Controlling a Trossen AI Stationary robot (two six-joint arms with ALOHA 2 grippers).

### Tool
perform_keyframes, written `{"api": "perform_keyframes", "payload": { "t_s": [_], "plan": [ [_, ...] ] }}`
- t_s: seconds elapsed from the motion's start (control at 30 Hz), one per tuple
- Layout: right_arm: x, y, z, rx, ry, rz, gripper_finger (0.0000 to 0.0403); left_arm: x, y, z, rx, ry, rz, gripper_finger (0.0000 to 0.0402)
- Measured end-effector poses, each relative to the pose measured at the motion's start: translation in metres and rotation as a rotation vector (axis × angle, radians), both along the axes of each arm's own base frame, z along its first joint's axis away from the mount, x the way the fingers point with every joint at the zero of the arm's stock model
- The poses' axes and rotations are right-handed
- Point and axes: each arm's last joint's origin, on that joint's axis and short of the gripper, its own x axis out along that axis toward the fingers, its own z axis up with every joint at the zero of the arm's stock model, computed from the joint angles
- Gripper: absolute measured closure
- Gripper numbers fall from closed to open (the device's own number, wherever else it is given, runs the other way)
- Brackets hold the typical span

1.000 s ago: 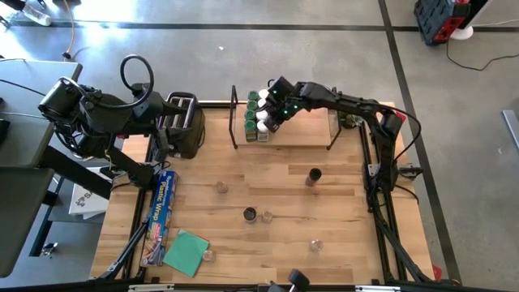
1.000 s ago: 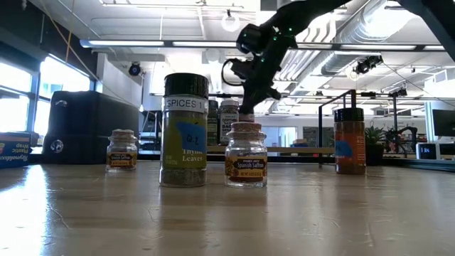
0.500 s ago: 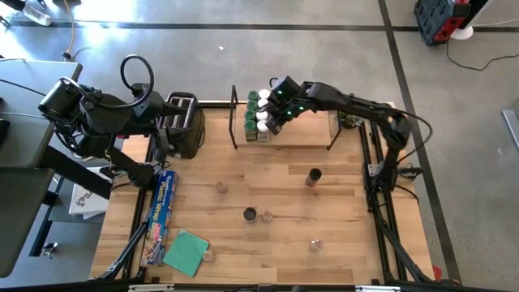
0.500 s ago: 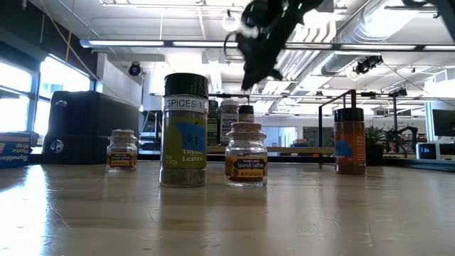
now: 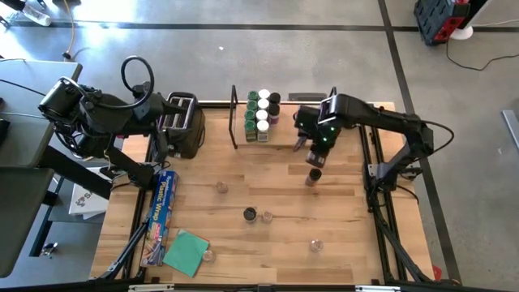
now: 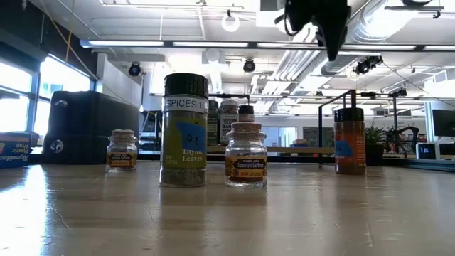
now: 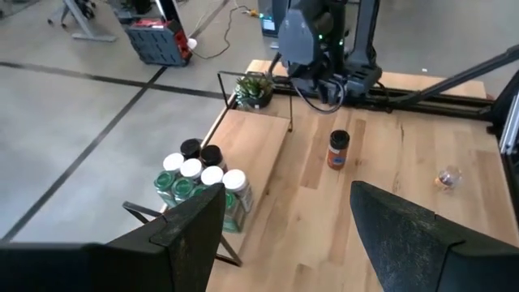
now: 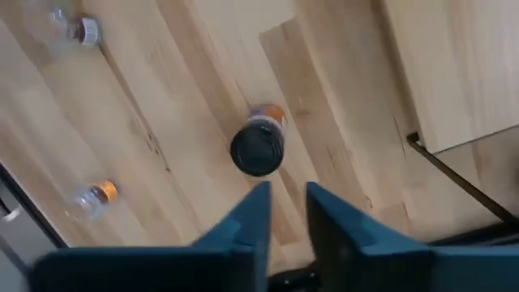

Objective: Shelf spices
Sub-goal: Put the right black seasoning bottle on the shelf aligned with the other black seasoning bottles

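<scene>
High view: we count cluster of green, white and black-topped spice jars (image 5: 261,114) at nine o'clock end of light-wood shelf (image 5: 302,130). Six jars left on bench, including black-lidded orange jar (image 5: 313,176). Right hand (image 5: 309,152) above it, fingers nearly together, empty. Left hand (image 7: 284,231) spread, parked by toaster (image 5: 184,124).

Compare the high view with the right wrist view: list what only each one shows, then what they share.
Only the high view shows the shelf with jars grouped at its left end, the toaster, the foil box, the green cloth and the left gripper waiting by the toaster.

Only the right wrist view shows the right gripper close up, its jaws nearly together and empty.

Both show the black-capped jar standing on the table.
</scene>
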Motion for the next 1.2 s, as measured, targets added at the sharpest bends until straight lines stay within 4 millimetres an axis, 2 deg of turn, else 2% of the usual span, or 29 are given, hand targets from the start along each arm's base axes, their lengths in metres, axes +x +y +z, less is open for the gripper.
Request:
{"api": "perform_keyframes", "payload": {
  "t_s": [0.17,0.3,0.37,0.47,0.57,0.8,0.9,1.1,1.2],
  "plan": [
    [-0.011,0.015,-0.025,0.012,0.048,0.062,0.0211,0.000,-0.001,0.000,0.000,0.008,-0.024,0.0140],
    [-0.020,0.029,-0.065,0.065,0.117,0.087,0.0115,0.000,-0.001,0.000,-0.013,0.008,-0.031,0.0140],
    [-0.020,0.036,-0.084,0.090,0.122,0.064,0.0082,0.000,-0.001,0.000,-0.013,0.008,-0.031,0.0140],
    [-0.019,0.044,-0.108,0.081,0.133,0.046,0.0059,0.000,-0.001,0.000,-0.005,0.009,-0.029,0.0140],
    [-0.015,0.050,-0.123,0.045,0.106,0.018,0.0055,0.000,0.000,0.000,-0.003,0.008,-0.028,0.0140],
    [-0.007,0.051,-0.134,-0.031,0.003,-0.060,0.0067,0.000,0.000,0.000,-0.012,0.003,-0.017,0.0140],
    [-0.009,0.050,-0.140,-0.030,0.011,-0.074,0.0100,-0.001,0.000,0.000,-0.007,0.000,-0.008,0.0140],
    [-0.001,0.049,-0.140,-0.026,-0.068,-0.115,0.0194,-0.001,0.000,0.000,-0.006,-0.001,-0.004,0.0140],
    [0.003,0.046,-0.139,-0.025,-0.109,-0.153,0.0216,-0.001,0.000,0.000,-0.006,-0.001,-0.004,0.0140]
  ]
}}
